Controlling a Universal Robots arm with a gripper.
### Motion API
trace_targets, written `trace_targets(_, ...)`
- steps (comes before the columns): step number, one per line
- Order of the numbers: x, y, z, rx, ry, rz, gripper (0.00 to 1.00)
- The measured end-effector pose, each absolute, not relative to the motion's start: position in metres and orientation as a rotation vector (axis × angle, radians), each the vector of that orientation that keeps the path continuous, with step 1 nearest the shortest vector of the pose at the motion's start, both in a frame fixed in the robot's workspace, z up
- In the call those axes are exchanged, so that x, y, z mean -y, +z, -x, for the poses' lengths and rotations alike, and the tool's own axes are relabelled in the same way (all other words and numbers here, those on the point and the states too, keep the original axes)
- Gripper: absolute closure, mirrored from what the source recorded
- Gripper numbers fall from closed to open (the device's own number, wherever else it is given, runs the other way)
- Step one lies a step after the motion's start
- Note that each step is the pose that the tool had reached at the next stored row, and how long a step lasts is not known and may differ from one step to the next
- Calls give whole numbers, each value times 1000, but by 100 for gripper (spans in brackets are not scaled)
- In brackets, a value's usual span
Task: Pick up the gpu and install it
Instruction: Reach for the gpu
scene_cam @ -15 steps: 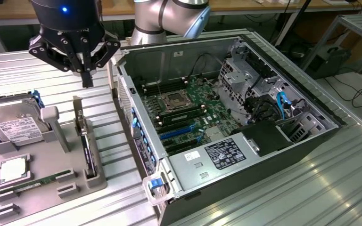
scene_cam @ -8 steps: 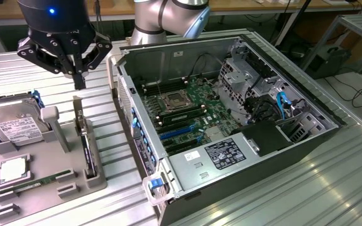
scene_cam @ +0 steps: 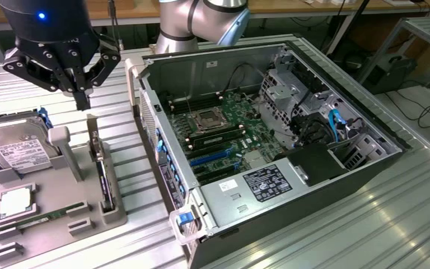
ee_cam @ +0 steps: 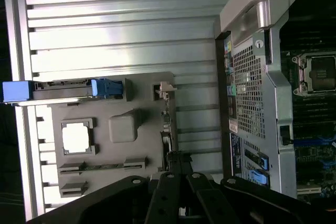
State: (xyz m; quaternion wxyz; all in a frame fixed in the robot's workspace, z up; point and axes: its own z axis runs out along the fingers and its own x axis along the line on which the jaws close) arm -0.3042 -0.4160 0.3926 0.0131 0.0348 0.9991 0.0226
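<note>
Gpu [scene_cam: 103,174] is standing on edge in the grey tray [scene_cam: 69,193] on the tabletop [scene_cam: 364,224], just below the closed, empty jaws, which are likely needing centring across its thin top edge.

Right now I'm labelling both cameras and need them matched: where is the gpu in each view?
Exterior view: the gpu stands on edge in the gray tray, on its side nearest the computer case, at the exterior view's left.
Wrist view: the gpu is an edge-on strip along the tray's case-side edge, by the gripper.
Shared landmark: the blue-railed hard drive on the tray, farther from the case.
</note>
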Motion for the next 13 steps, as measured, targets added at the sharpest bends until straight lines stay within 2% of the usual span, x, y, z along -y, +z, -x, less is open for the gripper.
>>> trace_targets(13,417,392,310,-3113,71,-106,89)
